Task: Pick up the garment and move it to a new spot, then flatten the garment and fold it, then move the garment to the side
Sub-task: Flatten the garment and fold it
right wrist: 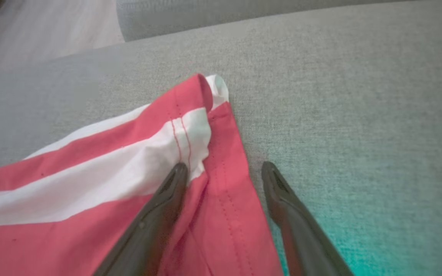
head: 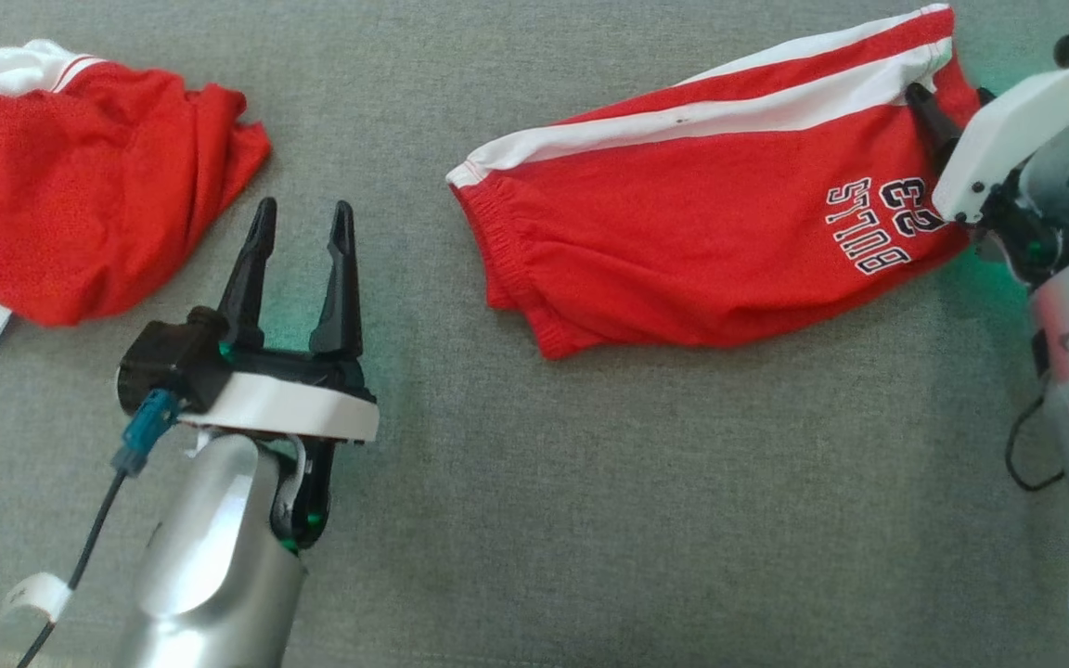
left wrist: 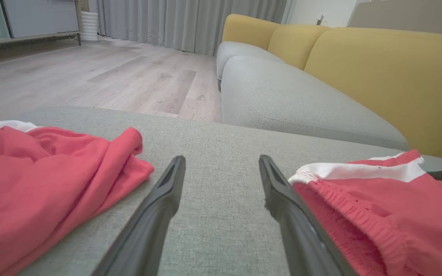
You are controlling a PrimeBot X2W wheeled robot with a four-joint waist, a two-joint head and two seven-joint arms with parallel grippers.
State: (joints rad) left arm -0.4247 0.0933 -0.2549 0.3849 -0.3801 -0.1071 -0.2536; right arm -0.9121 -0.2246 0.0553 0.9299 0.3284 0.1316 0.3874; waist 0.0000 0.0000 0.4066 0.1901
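Both spread wide: left gripper (head: pixel 303 206) above cushion (head: pixel 590 482), right gripper (right wrist: pixel 225 165) astride the shorts (head: pixel 701 241) hem.

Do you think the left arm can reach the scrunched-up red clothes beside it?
Probably yes: its open fingers sit close to the crumpled red garment, with just bare grey cushion between them.

The head view looks almost straight down on the grey cushion (head: pixel 590 520), far enough off to take in the crumpled red garment (head: pixel 80 186) at its left and the lettered shorts (head: pixel 701 232) at its right. The left wrist view sits low, nearly level with the cushion, facing along the left jaws between both garments toward a yellow sofa (left wrist: pixel 378 76) and wood floor (left wrist: pixel 90 76). The right wrist view hangs close over the shorts' striped hem corner, tilted down along the right jaws. All three share the shorts
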